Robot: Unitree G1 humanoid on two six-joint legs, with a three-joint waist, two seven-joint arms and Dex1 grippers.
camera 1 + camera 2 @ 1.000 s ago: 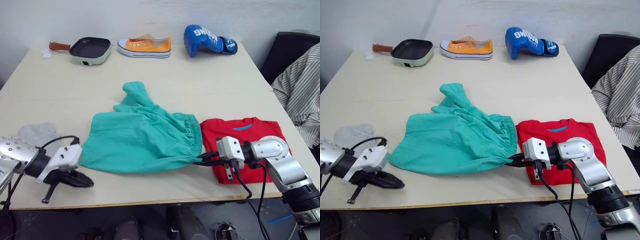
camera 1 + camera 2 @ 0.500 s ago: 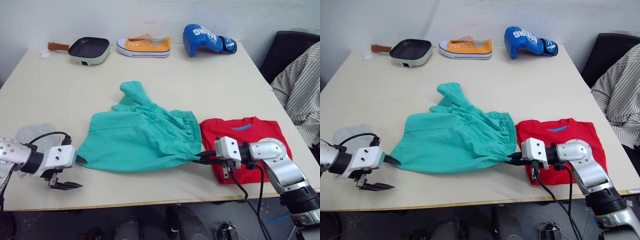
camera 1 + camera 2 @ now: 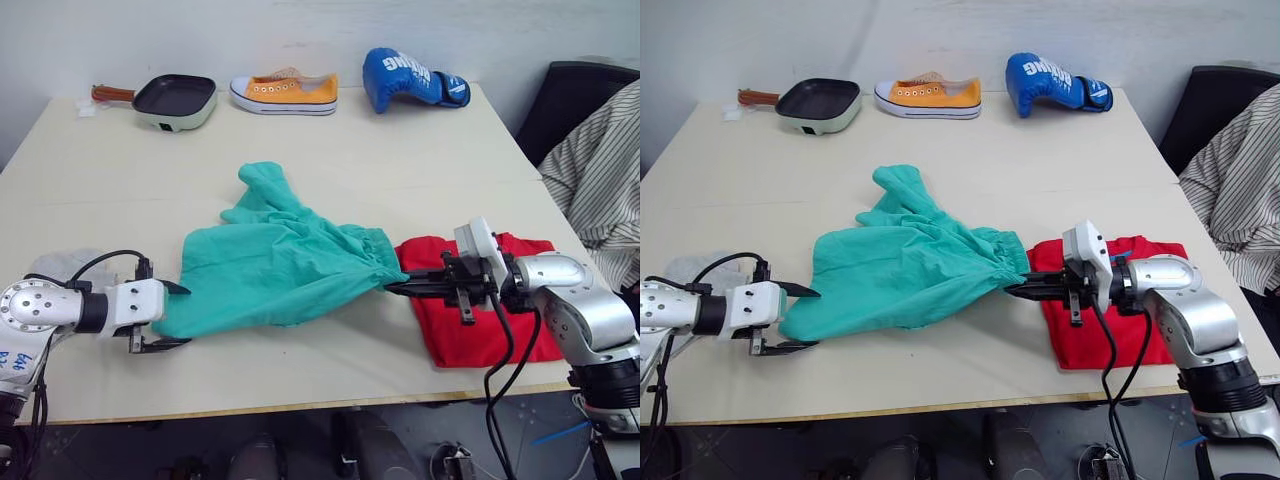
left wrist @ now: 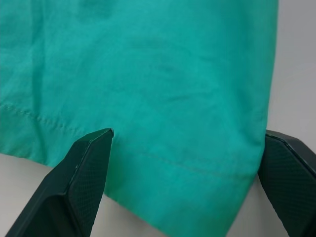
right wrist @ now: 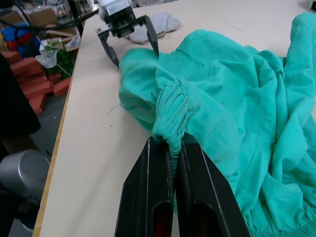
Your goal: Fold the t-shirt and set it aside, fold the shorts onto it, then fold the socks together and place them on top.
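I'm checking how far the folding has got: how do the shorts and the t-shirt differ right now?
The shorts are teal-green and lie rumpled and spread out; the t-shirt is red and lies folded in a compact rectangle. The shorts' waistband is pinched in the right hand, with the open left hand at their other end; neither hand grips the t-shirt. Both are soft garments on the table, side by side.

shorts: teal-green soft cloth shorts [image 3: 275, 270]
t-shirt: bright red cloth t-shirt [image 3: 470, 330], blue neck label
socks: light grey knit socks [image 3: 70, 268]
shoe: orange canvas shoe [image 3: 284, 92], white sole
glove: blue boxing glove [image 3: 408, 80], white lettering
table: pale beige table [image 3: 420, 170]
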